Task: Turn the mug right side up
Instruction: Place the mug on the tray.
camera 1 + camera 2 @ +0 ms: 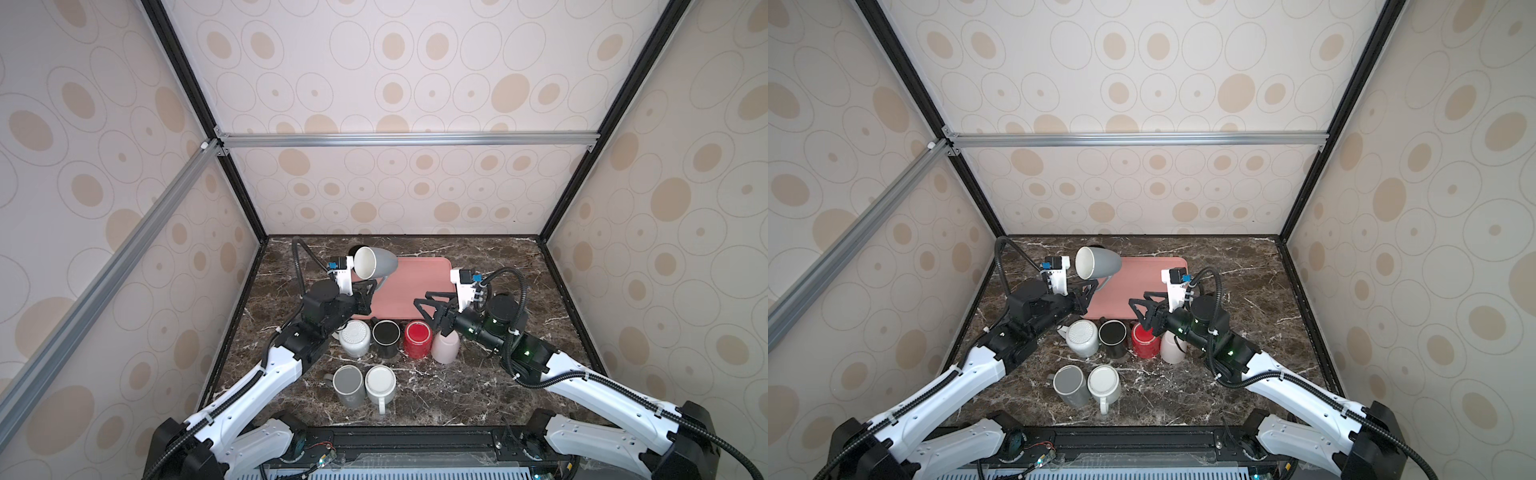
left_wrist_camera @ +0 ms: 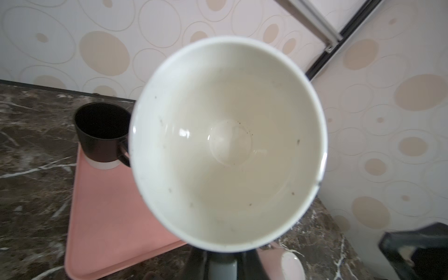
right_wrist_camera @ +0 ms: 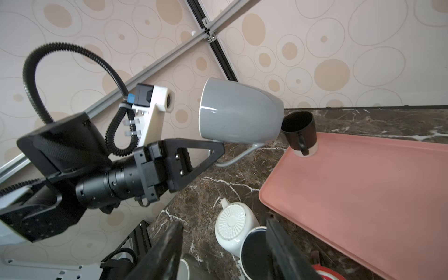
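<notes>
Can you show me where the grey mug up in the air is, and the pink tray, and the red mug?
grey mug (image 3: 240, 111), right wrist view, on its grey outer side.
pink tray (image 1: 411, 278), in a top view, on its bare middle.
red mug (image 1: 417, 336), in a top view, on its round upper face.

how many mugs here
8: held grey mug in left gripper; small black mug on tray; ribbed white mug, black mug, red mug, pink mug in a row; front grey mug, front white mug. Arms may hide others.
</notes>
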Tool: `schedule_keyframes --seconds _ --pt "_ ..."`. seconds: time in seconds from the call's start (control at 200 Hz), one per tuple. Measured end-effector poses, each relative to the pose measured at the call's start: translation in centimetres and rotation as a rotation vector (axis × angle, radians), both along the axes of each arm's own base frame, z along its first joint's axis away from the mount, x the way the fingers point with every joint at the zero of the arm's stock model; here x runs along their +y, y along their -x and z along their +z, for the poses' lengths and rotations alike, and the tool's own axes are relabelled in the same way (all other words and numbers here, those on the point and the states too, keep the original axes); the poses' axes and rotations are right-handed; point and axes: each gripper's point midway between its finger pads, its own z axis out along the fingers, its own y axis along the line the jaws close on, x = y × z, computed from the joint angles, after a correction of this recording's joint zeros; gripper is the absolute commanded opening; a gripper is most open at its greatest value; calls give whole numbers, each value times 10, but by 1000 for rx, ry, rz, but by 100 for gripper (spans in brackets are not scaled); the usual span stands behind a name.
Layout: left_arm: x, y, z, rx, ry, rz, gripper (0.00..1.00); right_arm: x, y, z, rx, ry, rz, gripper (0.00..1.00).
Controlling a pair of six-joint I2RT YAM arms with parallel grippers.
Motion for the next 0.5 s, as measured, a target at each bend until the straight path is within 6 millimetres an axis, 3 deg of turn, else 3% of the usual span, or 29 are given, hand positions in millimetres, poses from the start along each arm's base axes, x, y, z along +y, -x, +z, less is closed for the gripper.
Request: schedule_keyframes --seconds 0.235,0.5 --pt "19 -24 -49 173 -225 69 0 -11 2 -6 -5 41 -33 58" --pt "33 -43 -78 283 -439 106 0 -21 7 -9 -16 65 -49 58"
